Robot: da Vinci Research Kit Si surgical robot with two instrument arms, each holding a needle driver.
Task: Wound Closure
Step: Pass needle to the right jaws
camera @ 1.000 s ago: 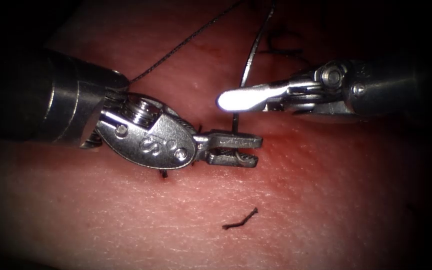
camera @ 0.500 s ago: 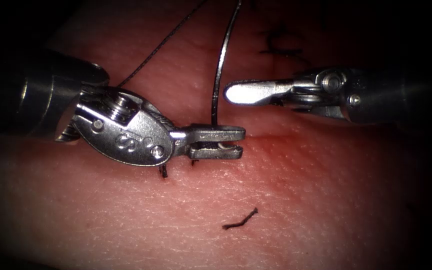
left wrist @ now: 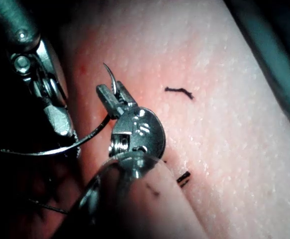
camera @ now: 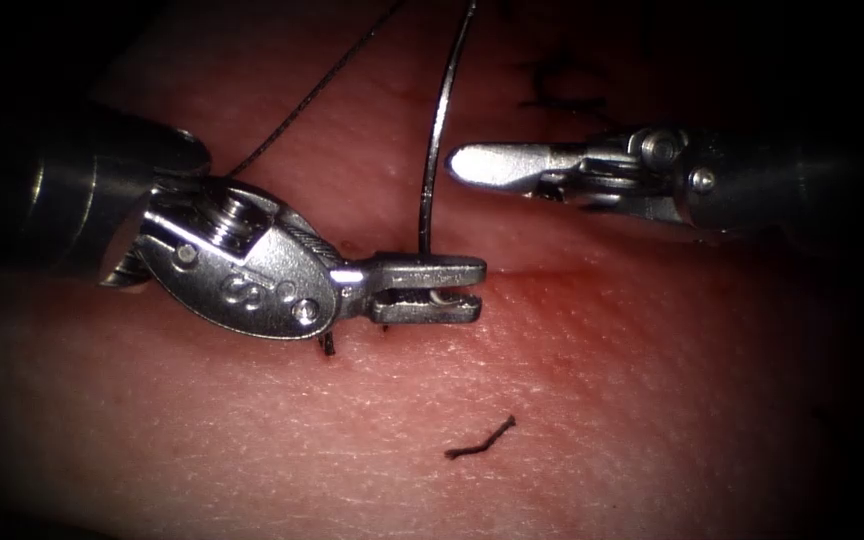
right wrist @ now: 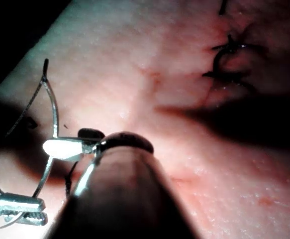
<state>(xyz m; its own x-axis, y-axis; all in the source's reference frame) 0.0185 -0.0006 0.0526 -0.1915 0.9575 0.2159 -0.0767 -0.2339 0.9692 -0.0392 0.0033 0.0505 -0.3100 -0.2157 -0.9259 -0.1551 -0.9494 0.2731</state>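
My left tool [camera: 442, 285] lies low over the tissue [camera: 602, 400], jaws shut on the curved needle [camera: 437, 130] close to its tip. The needle body rises steeply from the jaws and is out of the tissue. In the left wrist view the sharp tip [left wrist: 108, 72] pokes free past the left tool [left wrist: 112, 97]. Thread [camera: 302, 100] runs from the needle's far end down behind the left tool. My right tool [camera: 467, 163] hovers just right of the needle, jaws shut on nothing. The right wrist view shows the right tool [right wrist: 55, 147] beside the needle [right wrist: 53, 112].
Dark finished stitches [camera: 557, 95] [right wrist: 229, 59] sit farther back along the cut. A loose cut piece of thread [camera: 480, 440] [left wrist: 179, 92] lies on the near tissue. Short thread ends [camera: 327, 345] stick out below the left tool. Red fluid tints the tissue [camera: 572, 290] near the jaws.
The left tool has drawn back to the left with the needle, which now stands more upright. The right tool has risen slightly and now stands apart from the needle.
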